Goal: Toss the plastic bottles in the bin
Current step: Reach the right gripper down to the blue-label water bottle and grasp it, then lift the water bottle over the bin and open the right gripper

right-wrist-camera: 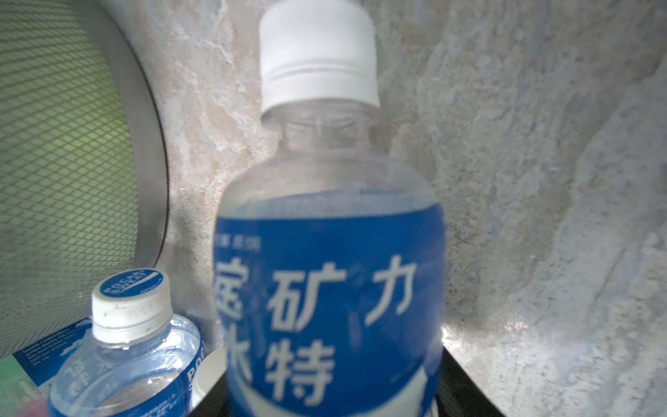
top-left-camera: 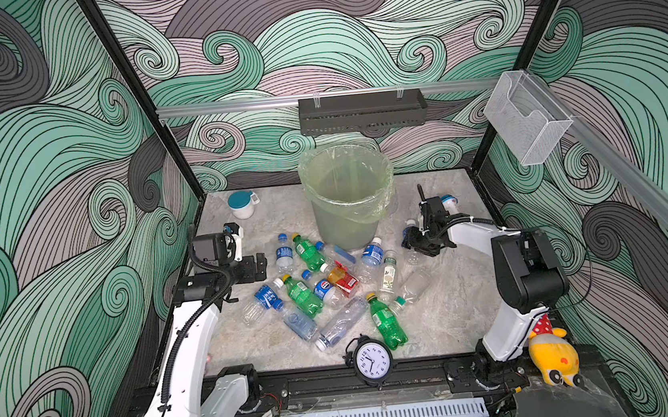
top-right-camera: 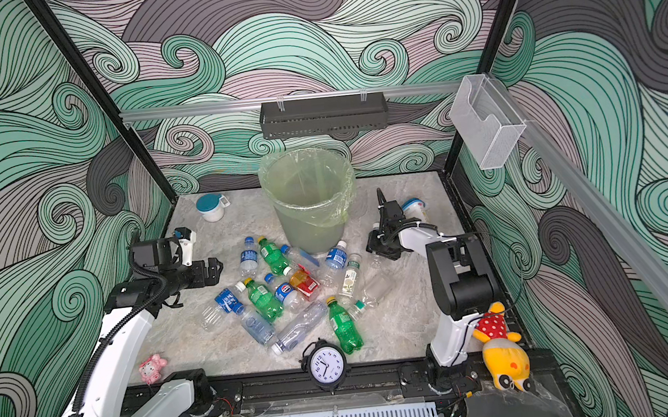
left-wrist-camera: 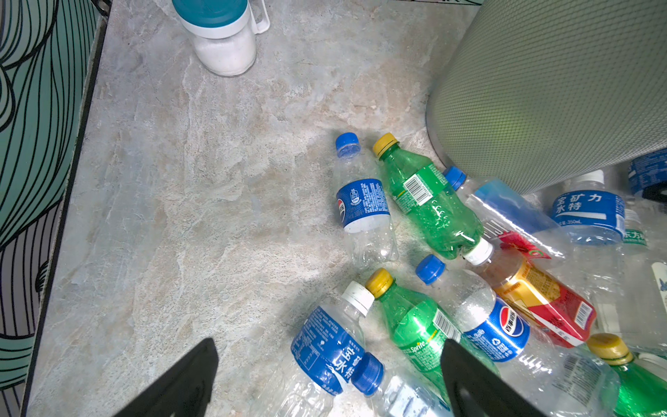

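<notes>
While the left tool [top-left-camera: 262,266] hovers with its jaws spread wide and empty over the left edge of the pile, the right tool [top-left-camera: 416,245] is low over the bench [top-left-camera: 443,316] near the bin [top-left-camera: 344,225], straddling a clear blue-labelled bottle [right-wrist-camera: 330,289] with a white cap. That bottle fills the gap between its jaws, but whether they clamp it I cannot tell. The other plastic bottles [top-left-camera: 303,294] lie scattered on the bench in front of the bin, some against its base.
</notes>
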You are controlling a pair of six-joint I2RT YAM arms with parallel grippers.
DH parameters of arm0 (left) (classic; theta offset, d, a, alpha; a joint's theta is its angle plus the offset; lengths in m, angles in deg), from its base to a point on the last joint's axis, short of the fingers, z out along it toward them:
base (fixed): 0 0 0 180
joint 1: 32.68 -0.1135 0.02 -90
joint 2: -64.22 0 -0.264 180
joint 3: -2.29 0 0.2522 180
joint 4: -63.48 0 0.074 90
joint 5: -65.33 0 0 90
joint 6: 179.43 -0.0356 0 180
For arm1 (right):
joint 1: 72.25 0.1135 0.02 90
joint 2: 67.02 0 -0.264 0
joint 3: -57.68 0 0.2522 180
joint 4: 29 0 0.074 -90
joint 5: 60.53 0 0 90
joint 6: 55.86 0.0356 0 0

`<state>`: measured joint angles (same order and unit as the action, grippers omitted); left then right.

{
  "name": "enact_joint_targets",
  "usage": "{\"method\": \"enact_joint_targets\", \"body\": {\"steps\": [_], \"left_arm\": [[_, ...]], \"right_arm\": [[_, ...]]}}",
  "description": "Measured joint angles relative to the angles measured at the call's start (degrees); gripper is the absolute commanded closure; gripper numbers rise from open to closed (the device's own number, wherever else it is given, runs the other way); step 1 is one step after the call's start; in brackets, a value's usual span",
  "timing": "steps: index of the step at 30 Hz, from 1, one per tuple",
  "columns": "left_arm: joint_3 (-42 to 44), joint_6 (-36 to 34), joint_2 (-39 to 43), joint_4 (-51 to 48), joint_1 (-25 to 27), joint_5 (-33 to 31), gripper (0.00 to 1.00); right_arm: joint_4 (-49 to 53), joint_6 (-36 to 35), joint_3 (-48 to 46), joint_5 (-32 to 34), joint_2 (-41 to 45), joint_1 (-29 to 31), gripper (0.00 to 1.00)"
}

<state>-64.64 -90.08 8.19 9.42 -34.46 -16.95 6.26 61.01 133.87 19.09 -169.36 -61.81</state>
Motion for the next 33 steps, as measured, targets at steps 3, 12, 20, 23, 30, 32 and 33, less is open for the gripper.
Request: {"method": "enact_joint_targets", "body": {"steps": [3,12,20,23,30,32,33], "left_arm": [[0.0,0.0,0.0,0.09,-0.02,-0.15,0.02],[0.04,0.26,0.9,1.44,-0.02,-1.75,0.02],[0.68,0.22,3.48,3.89,0.0,0.24,0.02],[1.66,0.17,4.0,4.0,-0.02,0.63,0.02],[2.05,0.0,4.94,3.96,0.0,1.75,0.02],[2.05,0.0,5.14,3.96,0.0,2.64,0.02],[2.05,0.0,5.29,3.96,-0.02,3.13,0.02]], "right_arm": [[0.68,-1.57,0.68,0.13,0.79,0.07,0.42],[4.11,-6.34,0.66,-0.5,15.34,0.79,0.44],[3.15,-9.18,0.31,-4.0,31.28,3.17,0.44],[2.27,-9.81,0.48,-5.31,35.95,4.31,0.44],[2.78,-11.08,12.28,-7.15,34.64,8.2,0.44],[2.73,-11.74,18.21,-7.52,31.23,9.81,0.44],[2.99,-11.98,21.77,-7.56,28.81,10.71,0.44]]}}
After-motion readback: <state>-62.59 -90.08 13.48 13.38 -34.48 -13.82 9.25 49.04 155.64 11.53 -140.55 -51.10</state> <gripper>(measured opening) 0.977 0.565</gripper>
